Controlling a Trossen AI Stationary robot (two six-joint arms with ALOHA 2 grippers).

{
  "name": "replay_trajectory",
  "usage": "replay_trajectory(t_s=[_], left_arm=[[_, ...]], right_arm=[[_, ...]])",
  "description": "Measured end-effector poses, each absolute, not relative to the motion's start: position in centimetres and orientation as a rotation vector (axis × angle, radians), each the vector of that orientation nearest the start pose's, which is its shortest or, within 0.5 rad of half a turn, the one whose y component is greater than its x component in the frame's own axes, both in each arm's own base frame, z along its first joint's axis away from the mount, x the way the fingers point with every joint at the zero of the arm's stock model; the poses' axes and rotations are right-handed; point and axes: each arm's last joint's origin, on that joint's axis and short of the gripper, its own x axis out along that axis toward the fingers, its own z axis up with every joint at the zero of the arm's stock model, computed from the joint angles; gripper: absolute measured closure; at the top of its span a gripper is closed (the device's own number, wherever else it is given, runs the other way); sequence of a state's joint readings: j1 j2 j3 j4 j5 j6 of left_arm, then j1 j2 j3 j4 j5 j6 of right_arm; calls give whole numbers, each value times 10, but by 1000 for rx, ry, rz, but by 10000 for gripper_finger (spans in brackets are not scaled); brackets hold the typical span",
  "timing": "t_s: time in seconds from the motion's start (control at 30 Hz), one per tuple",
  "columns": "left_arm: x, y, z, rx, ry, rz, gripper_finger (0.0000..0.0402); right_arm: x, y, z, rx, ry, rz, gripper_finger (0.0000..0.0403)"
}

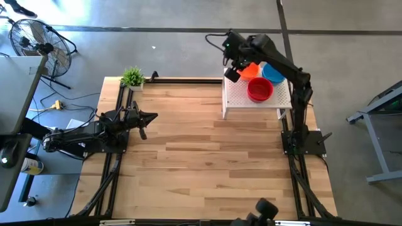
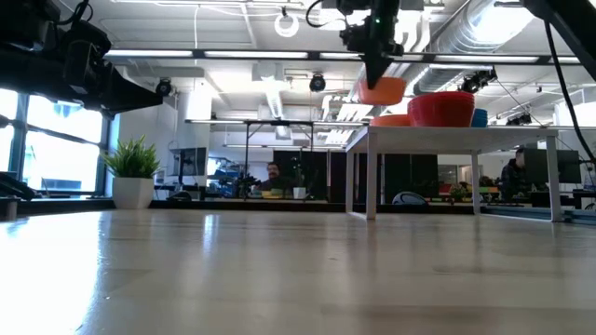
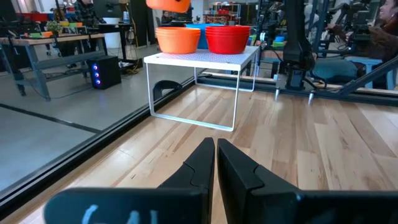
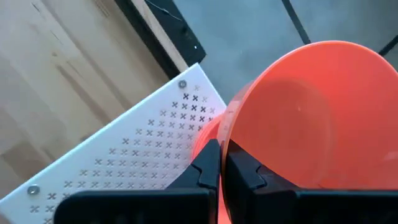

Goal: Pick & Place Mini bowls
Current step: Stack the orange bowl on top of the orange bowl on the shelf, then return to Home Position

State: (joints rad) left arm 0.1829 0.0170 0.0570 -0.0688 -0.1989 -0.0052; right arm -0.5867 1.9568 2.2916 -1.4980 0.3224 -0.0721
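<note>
- High view: your right gripper [image 1: 233, 70] hangs over the white perforated stand [image 1: 239, 95] at about one o'clock on the table [image 1: 213, 163], pinched onto the rim of an orange bowl [image 1: 249, 69]. A red stack [image 1: 260, 90] and a blue bowl [image 1: 273, 73] sit on the stand; the arm hides part of both the orange and the blue. Your left gripper [image 1: 151, 116] rests at nine o'clock, fingers nearly together, holding nothing. A potted plant [image 1: 132, 78] stands at eleven o'clock.
- Low view: the orange bowl [image 2: 382, 90] hangs clear above the stand's top [image 2: 466, 129]. A second orange stack [image 2: 393, 120] shows only its rim; blue [image 2: 479, 117] peeks from behind red [image 2: 441, 108]. The gripper's fingers are in view below the top edge.
- Left wrist view: faint marks on the gripper body [image 3: 118, 214] are not legible; the lifted bowl [image 3: 169, 4] is cropped.
- Right wrist view: fingers [image 4: 208, 163] clamp the bowl's wall [image 4: 311, 112]; no label readable.
</note>
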Motion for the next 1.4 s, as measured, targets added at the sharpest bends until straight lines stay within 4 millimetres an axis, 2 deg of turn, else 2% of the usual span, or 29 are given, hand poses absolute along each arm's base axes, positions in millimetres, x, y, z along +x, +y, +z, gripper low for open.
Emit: replay_trajectory(t_s=[0.4, 0.7, 1.1, 1.2, 1.4], left_arm=[[92, 23, 175, -5, 28, 382, 385], [92, 23, 175, -5, 28, 382, 385], [92, 23, 175, -5, 28, 382, 385], [92, 23, 175, -5, 28, 382, 385], [92, 23, 175, -5, 28, 382, 385]], right_arm=[[288, -226, 382, 296, 1272, -795, 401], [281, -232, 384, 343, 1257, -831, 401], [284, -239, 365, 366, 1284, -836, 399], [284, -239, 365, 361, 1277, -833, 388], [284, -239, 365, 368, 1275, -836, 333]])
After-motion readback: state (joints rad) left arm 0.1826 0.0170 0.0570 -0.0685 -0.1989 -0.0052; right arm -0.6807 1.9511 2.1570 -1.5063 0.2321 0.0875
